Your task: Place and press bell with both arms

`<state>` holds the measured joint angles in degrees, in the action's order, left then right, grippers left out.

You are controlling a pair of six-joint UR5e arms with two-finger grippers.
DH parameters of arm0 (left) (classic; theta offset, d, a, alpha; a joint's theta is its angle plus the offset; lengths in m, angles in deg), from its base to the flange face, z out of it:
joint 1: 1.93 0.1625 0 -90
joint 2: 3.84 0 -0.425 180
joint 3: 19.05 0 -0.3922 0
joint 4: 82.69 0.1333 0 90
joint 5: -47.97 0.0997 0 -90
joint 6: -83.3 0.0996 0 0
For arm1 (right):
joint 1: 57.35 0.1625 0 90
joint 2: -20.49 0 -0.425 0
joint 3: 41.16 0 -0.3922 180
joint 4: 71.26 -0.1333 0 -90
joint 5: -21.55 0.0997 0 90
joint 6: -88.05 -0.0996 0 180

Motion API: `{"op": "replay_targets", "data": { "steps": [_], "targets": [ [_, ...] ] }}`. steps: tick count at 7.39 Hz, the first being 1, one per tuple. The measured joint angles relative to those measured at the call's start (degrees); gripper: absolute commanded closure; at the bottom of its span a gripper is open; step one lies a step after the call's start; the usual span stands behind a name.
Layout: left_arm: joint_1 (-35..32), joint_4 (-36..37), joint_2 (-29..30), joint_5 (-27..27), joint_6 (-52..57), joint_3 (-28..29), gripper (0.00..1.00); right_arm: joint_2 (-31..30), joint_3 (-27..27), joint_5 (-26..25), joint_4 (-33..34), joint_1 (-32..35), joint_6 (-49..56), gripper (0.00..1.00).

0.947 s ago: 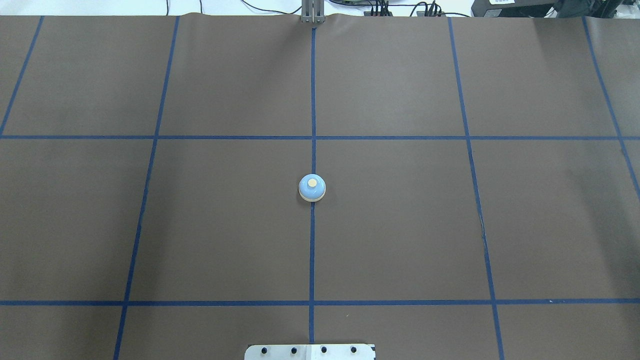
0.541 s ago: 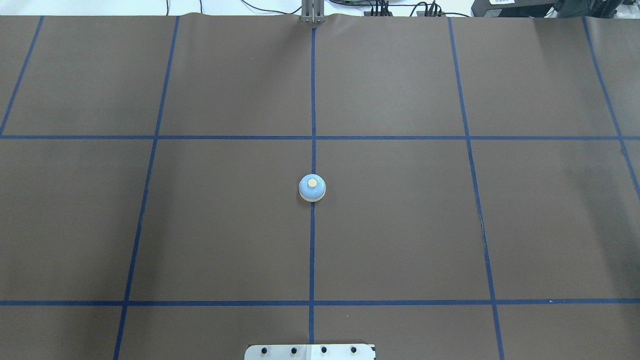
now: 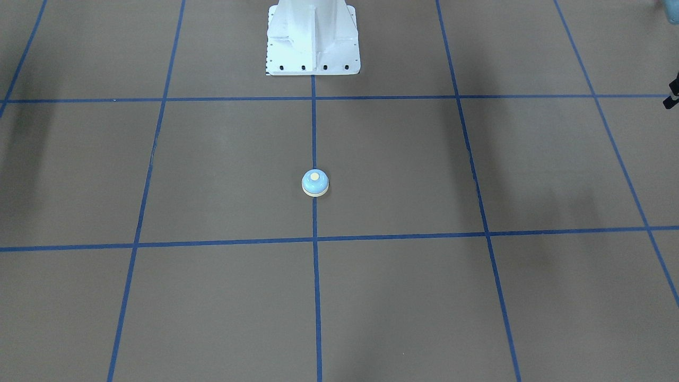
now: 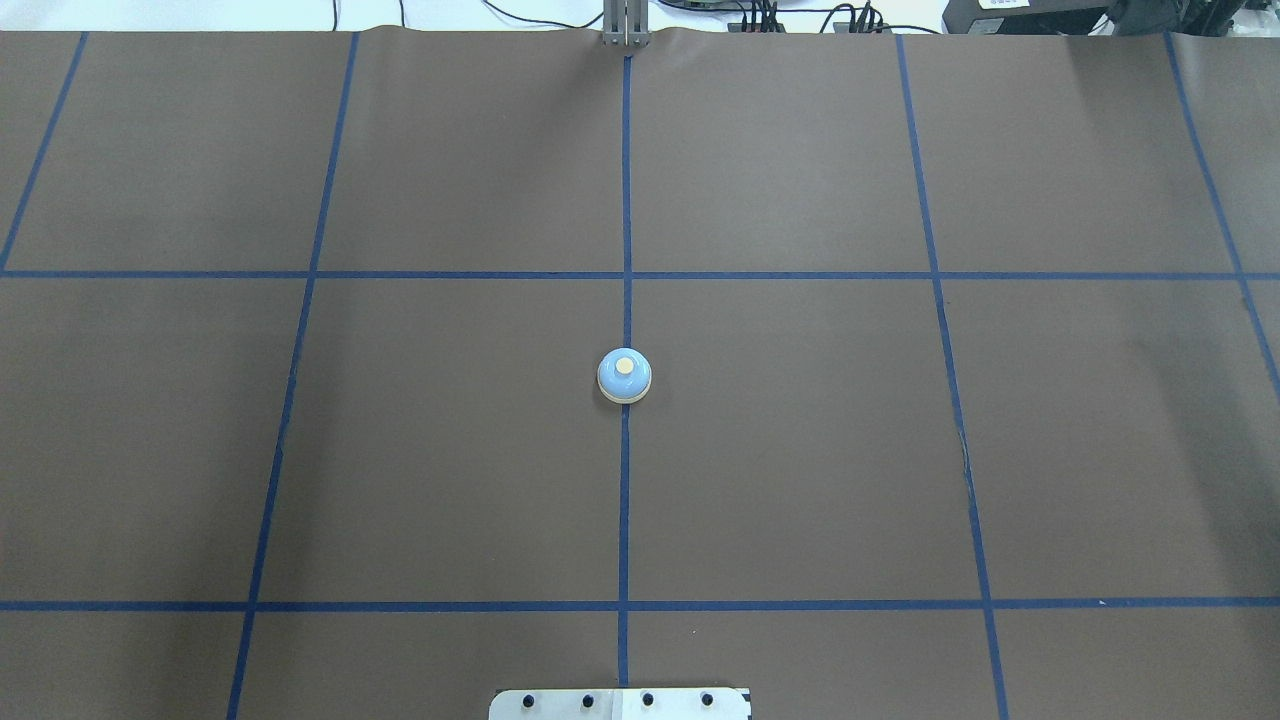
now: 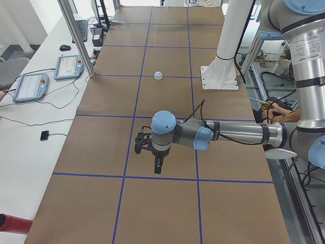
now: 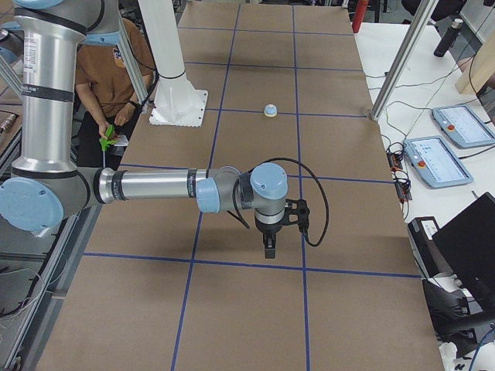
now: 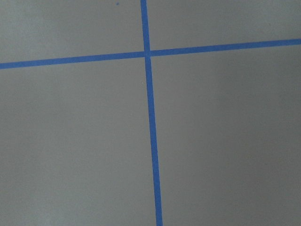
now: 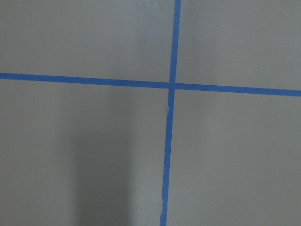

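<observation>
The bell, a small light-blue dome with a cream base and button, stands upright on the centre blue tape line of the brown mat. It also shows in the front view and far off in the side views. My left gripper hangs point-down over the mat, well away from the bell towards the table's left end. My right gripper hangs likewise towards the right end. Both show only in side views, and both are open. The wrist views show only mat and tape.
The white bolted pedestal stands at the robot's side of the mat. A seated operator is beside it. Tablets and cables lie off the mat. Metal frame posts stand at the mat's edge.
</observation>
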<state>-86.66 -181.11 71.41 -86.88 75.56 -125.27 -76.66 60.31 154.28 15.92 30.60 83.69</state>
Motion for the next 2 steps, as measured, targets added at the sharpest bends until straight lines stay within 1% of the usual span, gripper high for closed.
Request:
{"op": "replay_targets", "data": {
  "steps": [2],
  "targets": [
    [0.1,0.5,0.4,-0.2,-0.1,-0.1,0.0,0.4,0.5,-0.7,0.6,-0.3,-0.1,0.0]
  ]
}}
